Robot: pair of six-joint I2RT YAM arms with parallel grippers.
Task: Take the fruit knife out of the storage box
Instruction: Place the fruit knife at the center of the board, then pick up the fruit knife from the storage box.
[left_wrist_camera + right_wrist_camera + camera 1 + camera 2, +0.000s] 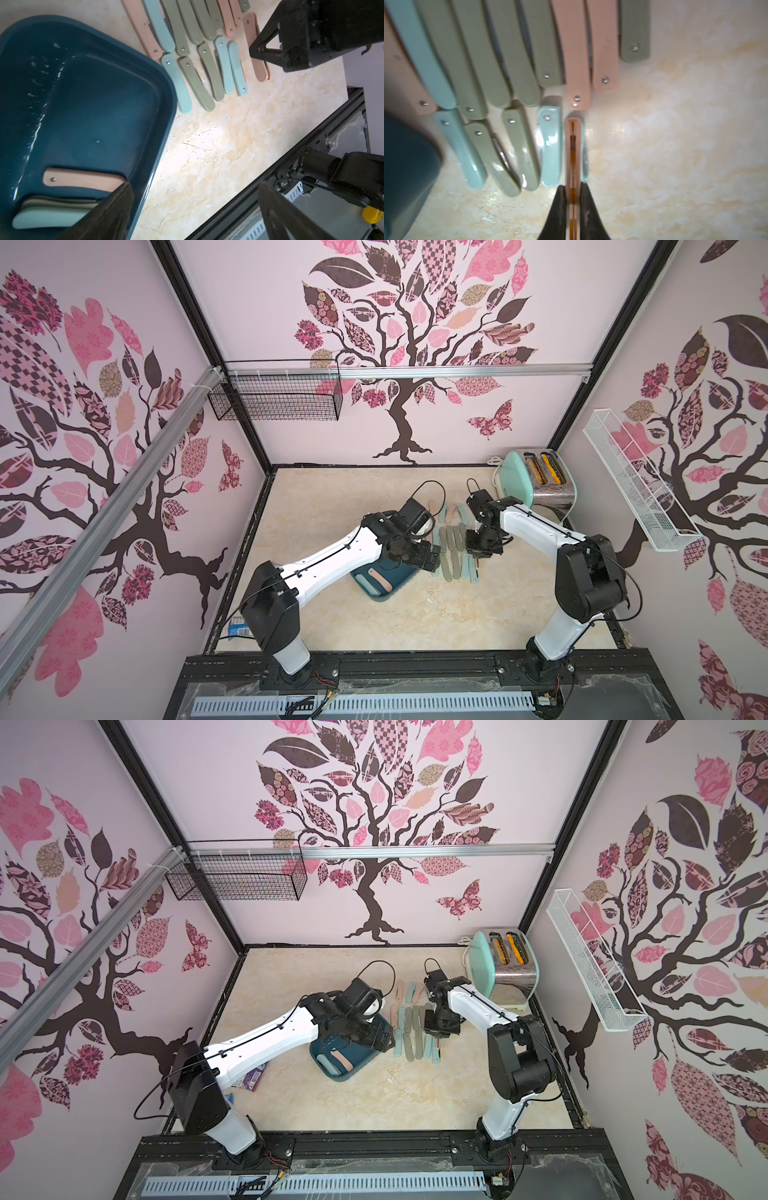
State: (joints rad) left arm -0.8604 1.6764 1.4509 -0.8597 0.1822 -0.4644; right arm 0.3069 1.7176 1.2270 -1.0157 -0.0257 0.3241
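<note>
Teal plastic forms the storage box, a low tub sitting askew near the middle of the marble-patterned worktop, with the left arm reaching across its far end. Three folded knives lie at its near end: a pink one, an olive one and a pale blue one, the last two overlapping. The left gripper hangs over the box's right-hand rim, its fingers spread wide with nothing between them. Just right of the box, rows of folded knives in pink, olive and pale blue lie packed side by side on the worktop. At the right end of the nearer row the right gripper points down, its fingers clamped together on a pink fruit knife. That knife is held on edge, outside the box; whether it touches the worktop I cannot tell. A mint and chrome toaster stands in the far right corner.
</note>
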